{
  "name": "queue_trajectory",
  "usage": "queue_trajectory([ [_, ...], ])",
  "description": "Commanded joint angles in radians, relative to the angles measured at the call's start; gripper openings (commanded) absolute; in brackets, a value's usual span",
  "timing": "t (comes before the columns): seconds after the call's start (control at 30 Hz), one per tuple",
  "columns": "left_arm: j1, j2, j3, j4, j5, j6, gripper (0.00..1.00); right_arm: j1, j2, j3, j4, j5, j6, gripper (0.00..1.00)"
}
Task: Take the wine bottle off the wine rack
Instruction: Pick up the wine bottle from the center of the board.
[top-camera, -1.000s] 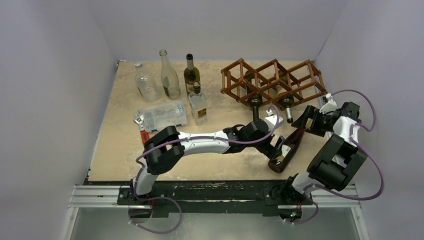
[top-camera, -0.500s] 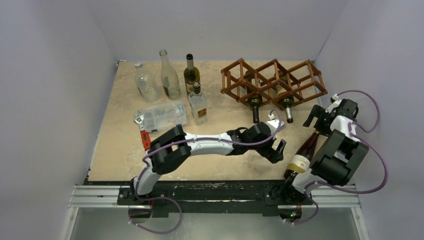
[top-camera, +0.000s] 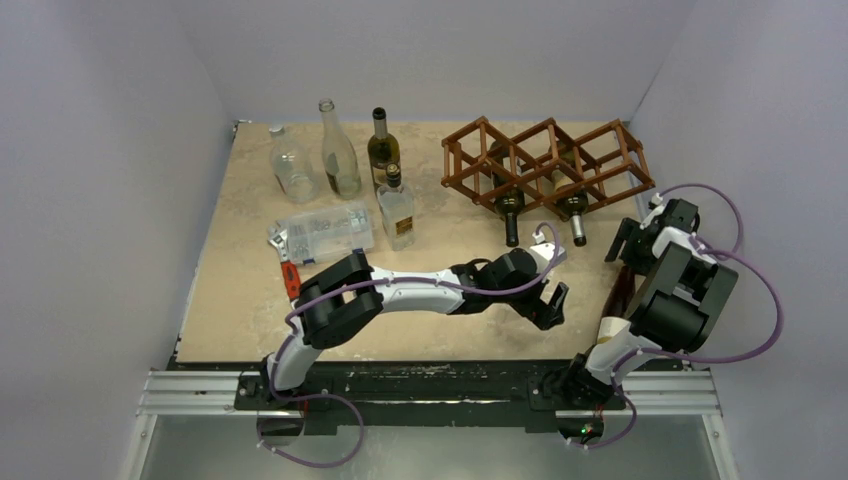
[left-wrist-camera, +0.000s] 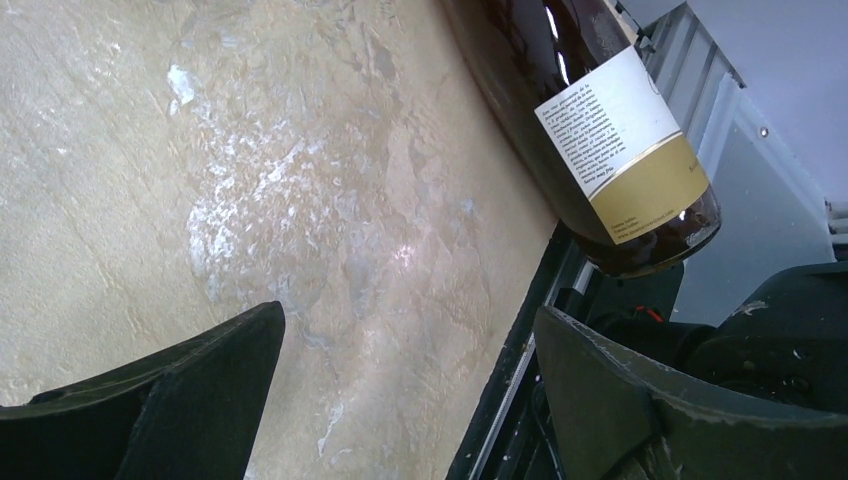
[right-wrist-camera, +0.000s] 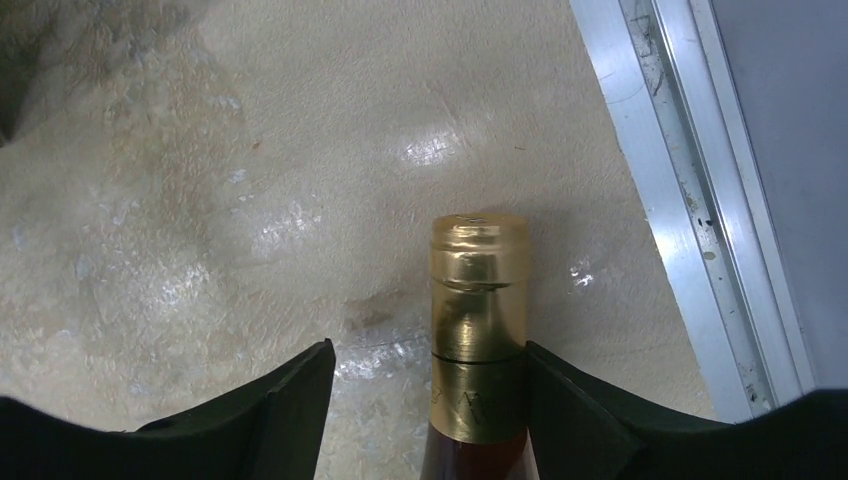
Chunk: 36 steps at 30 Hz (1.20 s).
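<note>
Beige tabletop (right-wrist-camera: 200, 150) lies beneath the right gripper (right-wrist-camera: 430, 400), closing on the wine bottle (right-wrist-camera: 478, 330) neck; left gripper (left-wrist-camera: 400, 400) gapes empty.

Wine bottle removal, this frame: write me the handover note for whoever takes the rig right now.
Right pincer: around the gold-foil neck of the brown wine bottle, which is out of the wine rack and lying near the table's front right edge; contact on the neck looks likely.
Left pincer: open, empty, low over the table beside the bottle's base.
Done: bottle extracted.
Left: stand it up and release. Two bottles remain in the rack.
</note>
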Motion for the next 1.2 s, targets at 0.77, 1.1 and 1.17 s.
queue_trajectory([
  [0.77,0.000,-0.304,-0.291,0.204,-0.039,0.009,0.96,0.045,-0.249,0.002,-0.004,-0.135,-0.004,0.00],
  [1.1,0.000,-0.373,-0.359,0.268,-0.056,0.028,0.96,0.045,-0.540,-0.020,0.013,-0.145,0.012,0.00],
  [1.17,0.000,-0.388,-0.371,0.274,-0.061,0.032,0.96,0.045,-0.589,-0.026,0.016,-0.158,0.013,0.00],
])
